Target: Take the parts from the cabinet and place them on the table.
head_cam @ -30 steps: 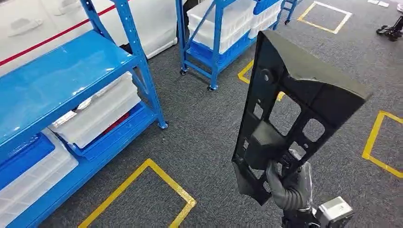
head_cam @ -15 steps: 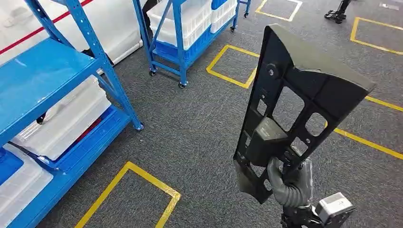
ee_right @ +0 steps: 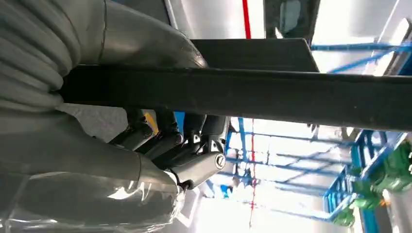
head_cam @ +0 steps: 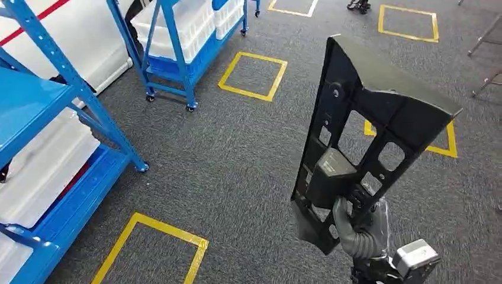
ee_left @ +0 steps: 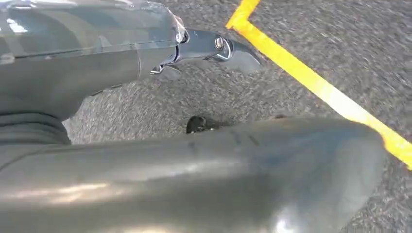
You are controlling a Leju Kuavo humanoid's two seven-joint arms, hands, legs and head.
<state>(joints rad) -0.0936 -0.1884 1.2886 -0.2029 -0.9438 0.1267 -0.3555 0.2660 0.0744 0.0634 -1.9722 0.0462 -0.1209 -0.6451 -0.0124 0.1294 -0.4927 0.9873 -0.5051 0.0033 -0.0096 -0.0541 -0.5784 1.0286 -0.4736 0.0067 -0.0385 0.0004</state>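
Grey carpet (head_cam: 248,160) with yellow floor squares (head_cam: 253,76) and blue racks (head_cam: 171,41) surrounds the right hand (head_cam: 358,228) gripping an upright black part (head_cam: 367,136).

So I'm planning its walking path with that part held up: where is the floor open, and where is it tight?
Open grey carpet lies between the blue rack, the wheeled blue cart and the black part in the right hand. It is tight along the rack and cart.

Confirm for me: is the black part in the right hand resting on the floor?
No. In the head view the right hand grips the black part at its lower end and holds it upright, well above the grey carpet.
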